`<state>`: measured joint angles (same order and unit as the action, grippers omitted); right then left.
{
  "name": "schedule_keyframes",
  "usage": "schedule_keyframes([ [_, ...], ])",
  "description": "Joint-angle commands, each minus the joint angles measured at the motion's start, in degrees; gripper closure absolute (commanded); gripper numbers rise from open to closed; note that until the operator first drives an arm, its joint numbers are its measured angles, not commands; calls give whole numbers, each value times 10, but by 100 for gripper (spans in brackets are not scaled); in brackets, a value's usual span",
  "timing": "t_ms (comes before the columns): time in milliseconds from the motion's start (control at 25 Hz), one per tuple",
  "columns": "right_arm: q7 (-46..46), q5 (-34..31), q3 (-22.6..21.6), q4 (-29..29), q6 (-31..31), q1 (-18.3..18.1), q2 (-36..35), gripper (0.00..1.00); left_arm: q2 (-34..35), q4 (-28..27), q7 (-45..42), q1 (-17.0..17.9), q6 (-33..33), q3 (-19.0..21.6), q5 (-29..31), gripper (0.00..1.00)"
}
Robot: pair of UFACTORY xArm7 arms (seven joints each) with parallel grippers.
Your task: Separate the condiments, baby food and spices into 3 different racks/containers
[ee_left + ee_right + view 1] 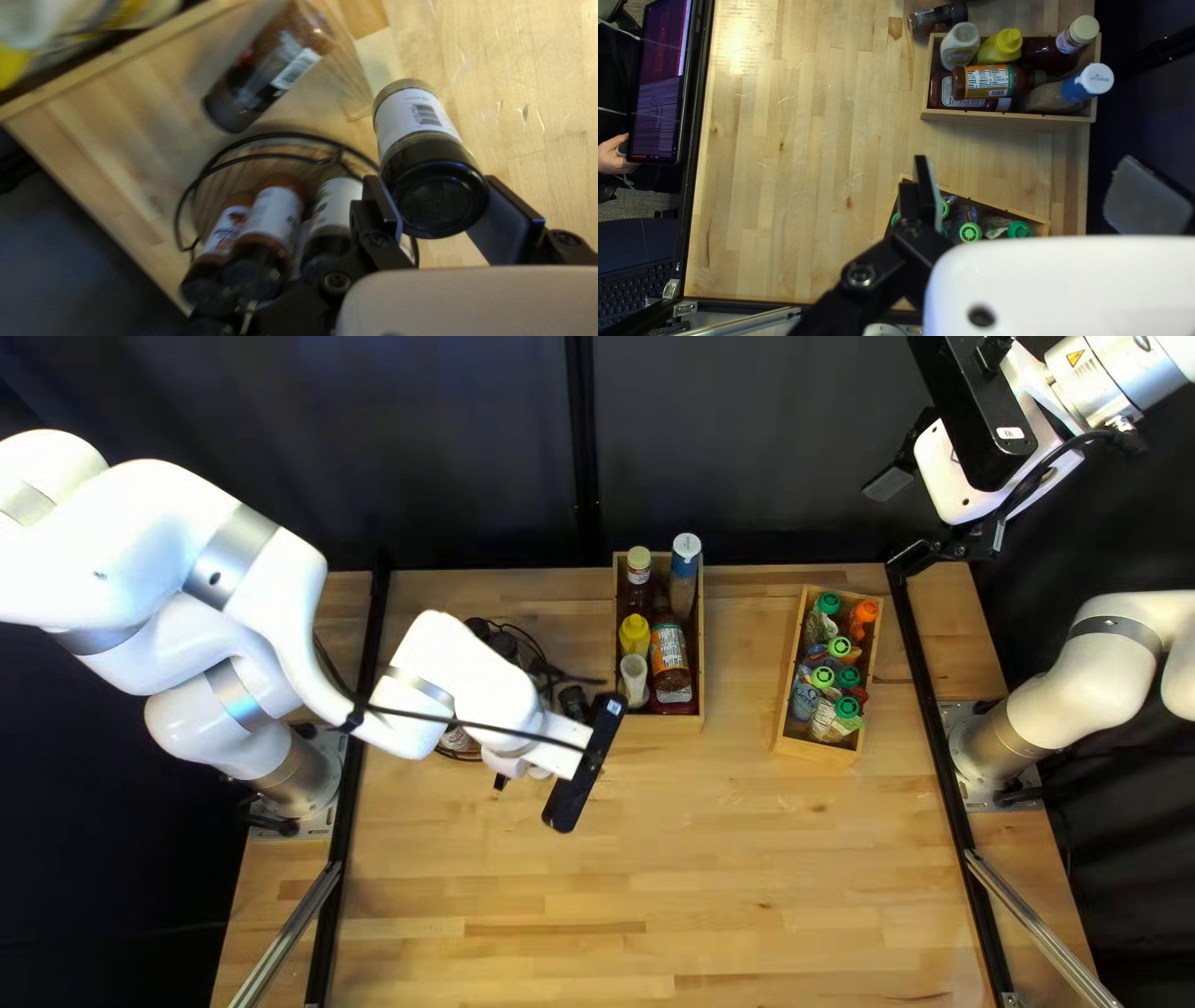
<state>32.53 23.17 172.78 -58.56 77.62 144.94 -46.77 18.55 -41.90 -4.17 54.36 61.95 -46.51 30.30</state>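
Observation:
My left gripper (548,753) is over the table beside the round wire rack (540,662), its fingers hidden there. In the left wrist view, my left gripper (445,214) is shut on a spice jar (416,118) by its black cap. Several spice jars (268,218) stand in the wire rack (249,155); another jar (268,68) lies outside it. Sauce bottles (670,657) fill the wooden box (672,723). Green- and orange-capped baby food pouches (827,666) are in the tilted box (815,751). My right gripper (903,523) hangs past the far edge; in the right wrist view, my right gripper (1033,193) is open and empty.
Black rails (927,709) run along both sides of the table. A person's hand (613,155) is beside a monitor (660,81) past the table's near edge, with a keyboard (635,286) nearby. Bare wood (647,884) spreads in front of the two boxes.

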Motion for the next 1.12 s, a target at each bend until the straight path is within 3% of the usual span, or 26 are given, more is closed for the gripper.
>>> schedule_keyframes([
  [40,0,0,0,0,0,0,0,0,20,-2,-5,-26,17,-5,21,100],
  [680,0,0,0,0,0,0,0,0,53,23,-37,-89,32,-15,71,100],
  [1120,0,0,0,0,0,0,0,0,42,33,-69,-95,39,-12,71,100],
])
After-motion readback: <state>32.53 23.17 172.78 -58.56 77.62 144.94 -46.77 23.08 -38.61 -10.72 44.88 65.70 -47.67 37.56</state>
